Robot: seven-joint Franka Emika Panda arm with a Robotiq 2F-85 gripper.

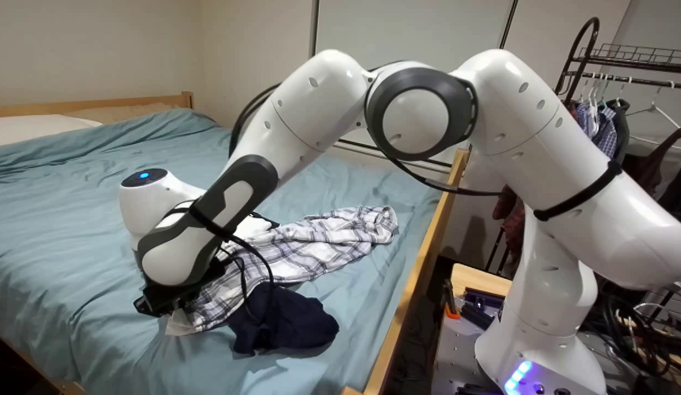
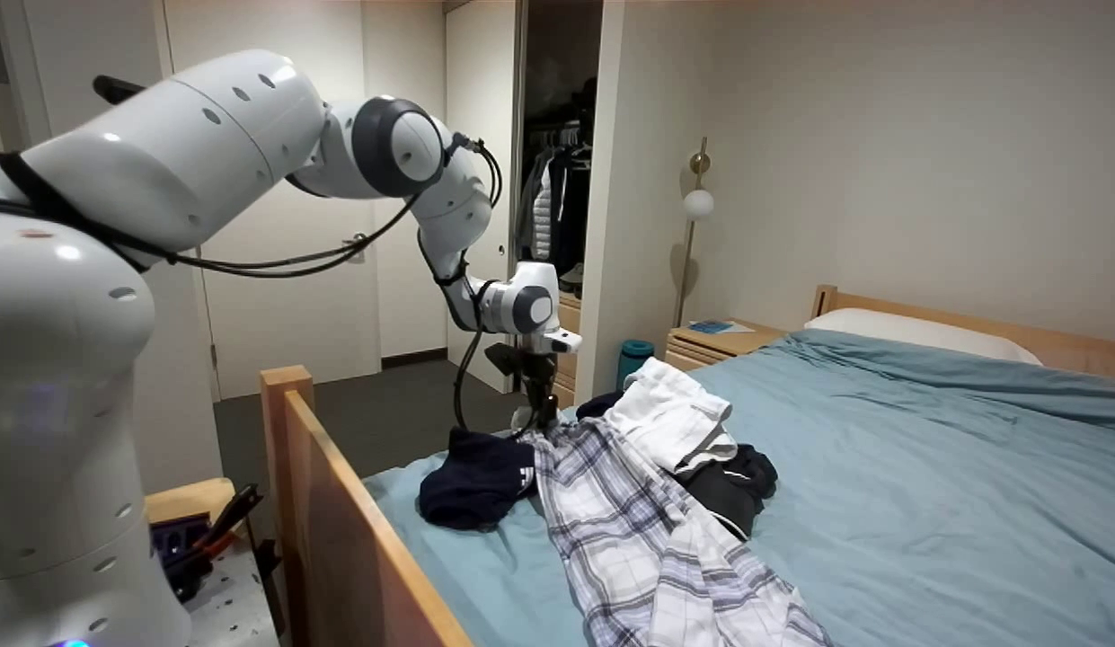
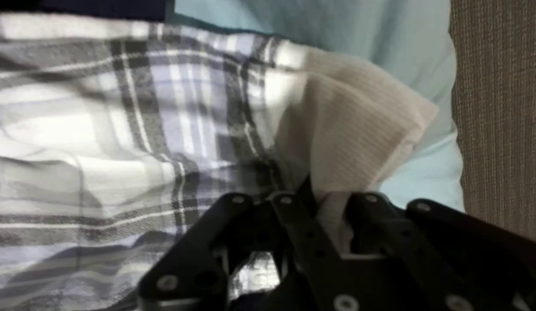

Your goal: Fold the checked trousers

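One pale ribbed end (image 3: 363,116) of the checked trousers (image 2: 615,530) sits pinched in the gripper (image 3: 330,202), I'd guess so it can be drawn over the rest, stretched along the bed (image 2: 898,503) between a navy garment (image 2: 476,485) and a white garment (image 2: 669,409).

- Near, the gripper (image 3: 330,202) pinches the pale ribbed cuff (image 3: 358,121) of the checked trousers (image 3: 177,108).
- They spread left in creases.
- Navy fabric (image 3: 108,8) lies far left.
- Blue bedding (image 3: 417,52) shows right, a brown textured surface (image 3: 499,116) farther right.
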